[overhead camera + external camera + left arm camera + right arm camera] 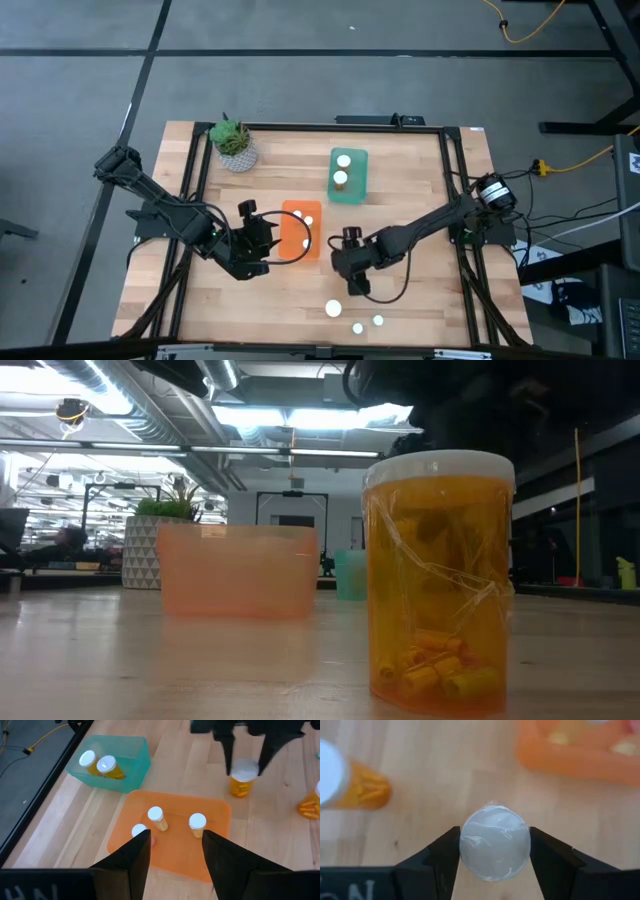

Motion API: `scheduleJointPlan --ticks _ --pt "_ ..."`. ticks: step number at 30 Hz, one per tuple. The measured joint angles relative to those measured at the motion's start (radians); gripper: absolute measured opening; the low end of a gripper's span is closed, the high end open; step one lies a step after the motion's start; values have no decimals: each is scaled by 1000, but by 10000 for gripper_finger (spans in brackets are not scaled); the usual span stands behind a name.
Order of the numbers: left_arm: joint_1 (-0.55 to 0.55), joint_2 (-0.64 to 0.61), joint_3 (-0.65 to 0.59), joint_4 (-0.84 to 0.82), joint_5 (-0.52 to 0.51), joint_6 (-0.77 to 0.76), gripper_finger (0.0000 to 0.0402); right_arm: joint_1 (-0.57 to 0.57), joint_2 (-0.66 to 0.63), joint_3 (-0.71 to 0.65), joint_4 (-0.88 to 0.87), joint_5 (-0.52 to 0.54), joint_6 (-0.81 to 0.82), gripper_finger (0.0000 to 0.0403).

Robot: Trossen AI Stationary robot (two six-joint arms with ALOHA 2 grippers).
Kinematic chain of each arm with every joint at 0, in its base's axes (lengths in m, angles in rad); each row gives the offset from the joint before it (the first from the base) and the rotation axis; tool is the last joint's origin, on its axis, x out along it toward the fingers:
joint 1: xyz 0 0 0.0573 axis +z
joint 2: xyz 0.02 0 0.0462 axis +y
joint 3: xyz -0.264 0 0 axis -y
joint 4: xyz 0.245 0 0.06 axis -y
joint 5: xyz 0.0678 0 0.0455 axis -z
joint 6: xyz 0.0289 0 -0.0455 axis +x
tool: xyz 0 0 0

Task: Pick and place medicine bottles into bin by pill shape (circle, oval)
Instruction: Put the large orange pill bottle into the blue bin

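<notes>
Right gripper is down over a medicine bottle just above the bare table, between the orange bin and the loose bottles near the front edge. In the right wrist view the two fingers sit against either side of the white cap; they look closed onto it, though I can't tell how firm the pinch is. I judge this to be the lift step, already begun. To do it well I'd confirm the cap is centred between the pads, then keep raising straight up before any sideways travel, since a neighbouring bottle stands just beside and the orange bin wall is near. The cap is wrapped in clear film, so I'd expect it to be slippery; slow lift. The pills can't be read from above, so I'd settle the shape before choosing a bin. Orange bin holds three bottles, teal bin two. Left gripper hangs above the orange bin, fingers apart, holding nothing; I'd leave it parked unless the carry goes that way.
</notes>
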Motion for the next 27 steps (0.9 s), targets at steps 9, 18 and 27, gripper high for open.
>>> scheduleJointPlan --ticks 9,18,27 --pt "0 0 0 0 0 3 171 -63 -161 44 -222 188 51 213" --pt "0 0 0 0 0 2 171 -278 -297 47 -301 300 -24 214" --pt "0 0 0 0 0 3 171 -556 -297 -88 -185 148 -72 214"
